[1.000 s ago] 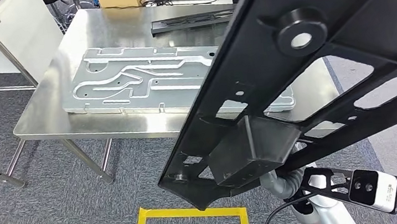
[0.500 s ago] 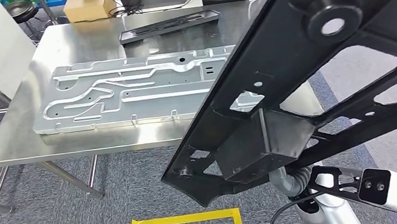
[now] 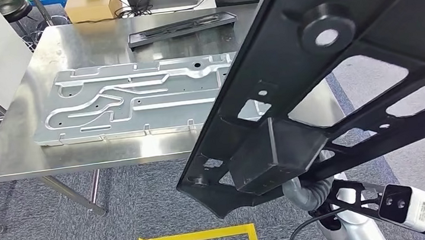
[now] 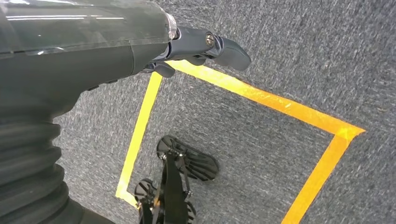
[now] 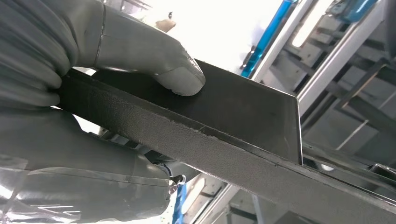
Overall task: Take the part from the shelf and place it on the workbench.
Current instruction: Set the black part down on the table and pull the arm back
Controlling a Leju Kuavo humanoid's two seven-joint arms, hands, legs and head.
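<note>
Since the frame 0.5 s earlier, the whole head view has shifted slightly, so the camera has moved; the black part [image 3: 336,71] is still carried across the right half of the frame, its round boss now a little further left.

Fingers [image 5: 180,77] of the right hand [image 5: 70,93] are seen in the right wrist view pressed onto the flat black surface of the part, the thumb on top and the grey hand wrapped around its edge, so the part is held. In the head view the part runs diagonally from lower centre to upper right, tilted, above the carpet and in front of the workbench [image 3: 17,158], hiding its right end.

The left hand [image 4: 205,46] is seen in the left wrist view above grey carpet and a yellow tape square [image 4: 261,98]; whether its fingers are spread or curled cannot be told.

On the workbench, at centre left, a large silver machined plate [image 3: 130,99] lies flat, and a second black part [image 3: 182,26] lies beyond it toward the upper centre.
</note>
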